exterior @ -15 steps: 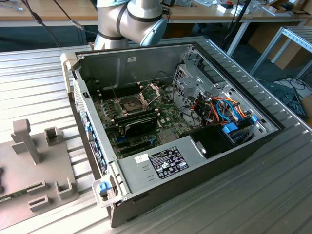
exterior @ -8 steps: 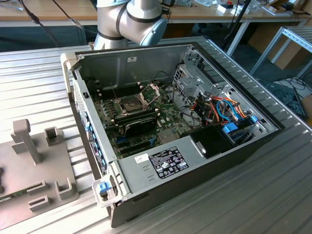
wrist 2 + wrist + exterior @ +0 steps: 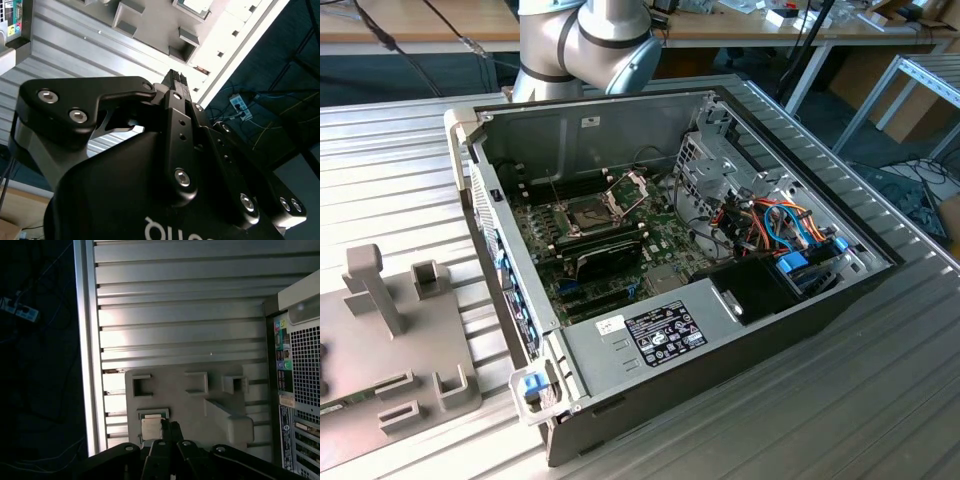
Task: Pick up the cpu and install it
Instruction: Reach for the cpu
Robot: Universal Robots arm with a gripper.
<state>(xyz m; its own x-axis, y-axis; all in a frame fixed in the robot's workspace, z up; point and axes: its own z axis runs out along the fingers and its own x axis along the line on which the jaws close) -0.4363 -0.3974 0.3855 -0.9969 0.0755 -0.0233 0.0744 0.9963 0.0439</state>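
item: gripper. i see its jaws pressed together with nothing between them, hanging above the grey fixture tray.
item: cpu. it lies flat in a square pocket of the tray, near the table's edge and just beside the fingertips in the first wrist view.
item: computer case. open on the ribbed metal table, on the exterior view's right of the tray.
item: cpu socket. on the green motherboard, with its hinged frame raised.
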